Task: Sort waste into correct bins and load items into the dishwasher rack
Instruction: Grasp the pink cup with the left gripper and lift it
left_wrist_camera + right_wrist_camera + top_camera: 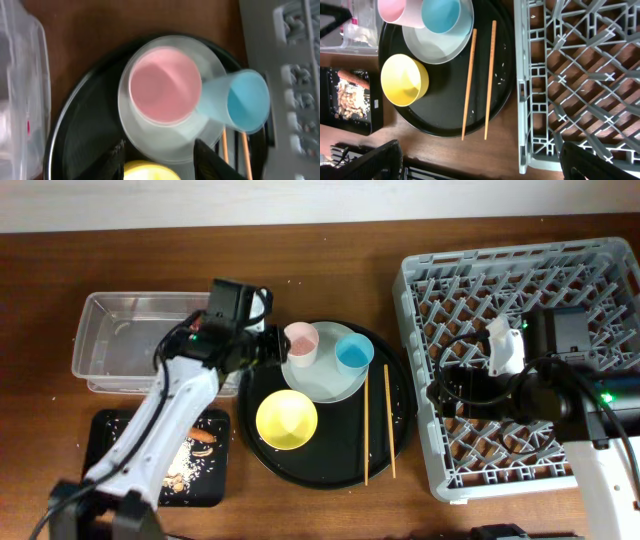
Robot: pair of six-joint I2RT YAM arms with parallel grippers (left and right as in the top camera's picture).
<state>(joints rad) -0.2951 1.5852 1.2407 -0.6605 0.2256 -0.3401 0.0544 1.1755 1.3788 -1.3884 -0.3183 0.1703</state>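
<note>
On round black tray (340, 446), unloaded: pink cup (301, 340), blue cup (354, 352), pale grey plate (325, 382), yellow bowl (287, 420), two wooden chopsticks (366, 425). Inside light-grey lattice rack (420, 272): nothing. Binned: beige scraps (185, 470), in shallow black rectangular tray (105, 430). Empty: left gripper (160, 150), part open; right gripper (482, 156), spread wide.

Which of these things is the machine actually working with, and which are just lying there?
In the job: pink cup, blue cup, grey plate, yellow bowl, chopsticks, dishwasher rack, clear tub, small black tray, food scraps, carrot stick.
Just lying about: round black tray, wooden table.
</note>
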